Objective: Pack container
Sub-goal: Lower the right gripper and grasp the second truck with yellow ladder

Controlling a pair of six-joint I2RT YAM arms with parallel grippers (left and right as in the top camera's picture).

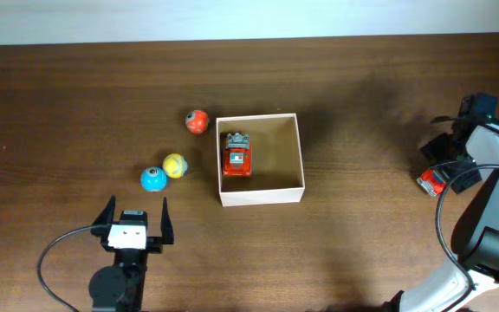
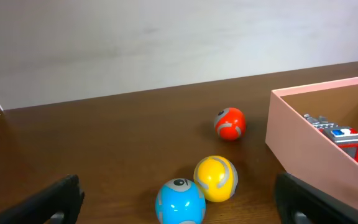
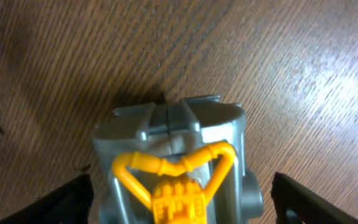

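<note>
Container point(image 1: 262, 193) sits at table centre, open side up, with a red toy car point(image 1: 236, 156) inside near its 9 o'clock wall; red ball point(image 1: 197, 121), yellow ball point(image 1: 175, 165) and blue ball point(image 1: 153, 179) lie outside between its 9 and 10 o'clock. Left gripper point(image 1: 136, 211), at the container's 8 o'clock, jaws fully spread, holding nothing. Right gripper point(image 3: 179, 196), far out at 3 o'clock, jaws wide apart astride a red and grey toy vehicle point(image 3: 173, 143); finger contact cannot be told.
</note>
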